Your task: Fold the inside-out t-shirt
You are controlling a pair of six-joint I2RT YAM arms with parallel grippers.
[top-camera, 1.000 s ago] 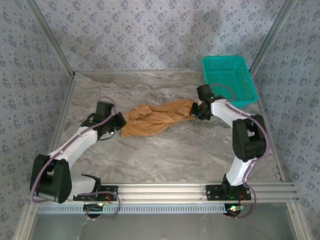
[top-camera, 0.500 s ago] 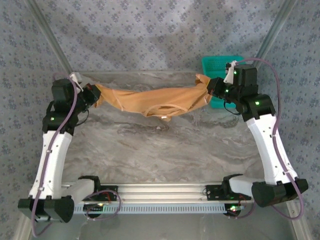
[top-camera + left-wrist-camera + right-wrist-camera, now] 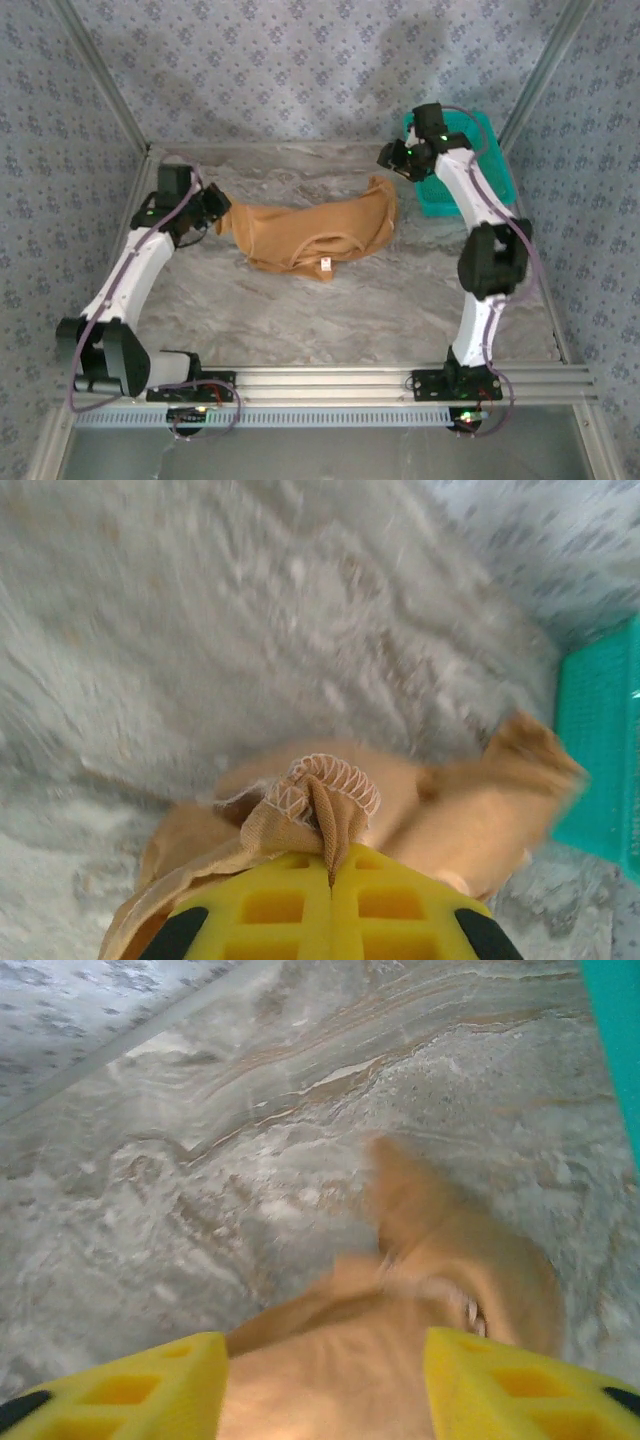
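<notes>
Left wrist, left gripper (image 3: 332,868) pinching inside-out t-shirt (image 3: 470,820) hem, right wrist, right gripper (image 3: 325,1372) parted, empty

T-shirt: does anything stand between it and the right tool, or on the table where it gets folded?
Nothing visible does. The right tool hangs open over a corner of the t-shirt, and the teal basket sits aside at the far right of the table.

Soft, even light falls across the marbled table (image 3: 350,310).
The overhead view is sharp, with a dim patch darkening the back wall (image 3: 400,35). Both wrist views are motion-blurred: the inside-out t-shirt (image 3: 450,1290) is partly smeared, and the teal basket (image 3: 600,750) is soft at the frame's edge.
</notes>
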